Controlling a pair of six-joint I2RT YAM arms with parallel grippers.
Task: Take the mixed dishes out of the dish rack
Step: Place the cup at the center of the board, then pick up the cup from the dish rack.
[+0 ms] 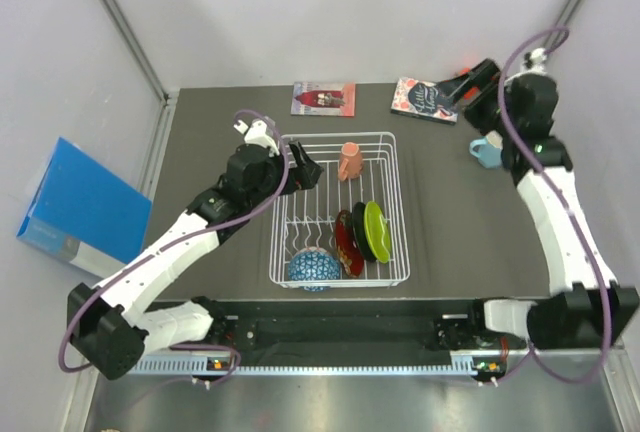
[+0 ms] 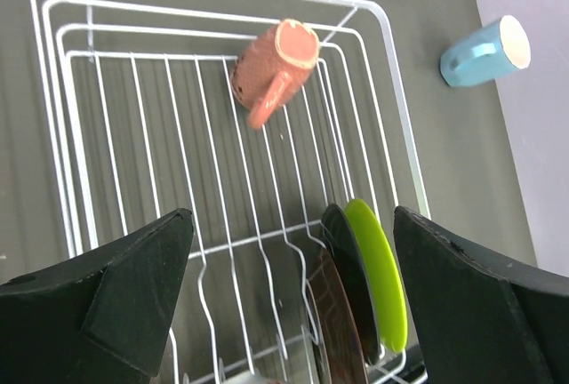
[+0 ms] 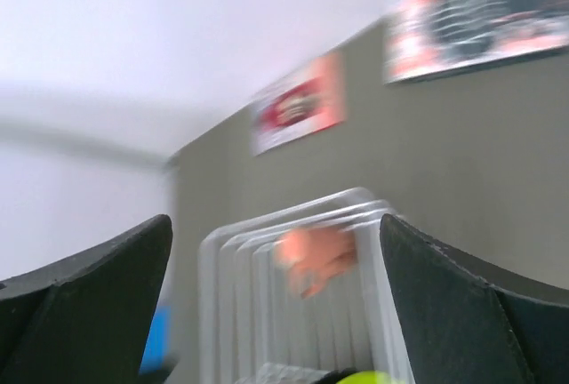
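The white wire dish rack (image 1: 396,202) stands mid-table. In it are a salmon-pink cup (image 1: 349,161) upside down at the far end, a lime green plate (image 1: 377,231), a black plate (image 1: 360,232) and a red patterned plate (image 1: 345,244) standing on edge, and a blue-patterned bowl (image 1: 311,269) at the near end. A light blue mug (image 1: 487,152) lies on the table right of the rack. My left gripper (image 1: 305,170) is open and empty over the rack's far left part (image 2: 293,286). My right gripper (image 1: 466,90) is open and empty, raised at the far right; its view is blurred (image 3: 284,313).
Two books (image 1: 323,98) (image 1: 424,99) lie at the table's far edge. A blue box (image 1: 80,207) leans off the table's left side. In the left wrist view, the cup (image 2: 271,73), the plates (image 2: 378,273) and the mug (image 2: 484,51) show.
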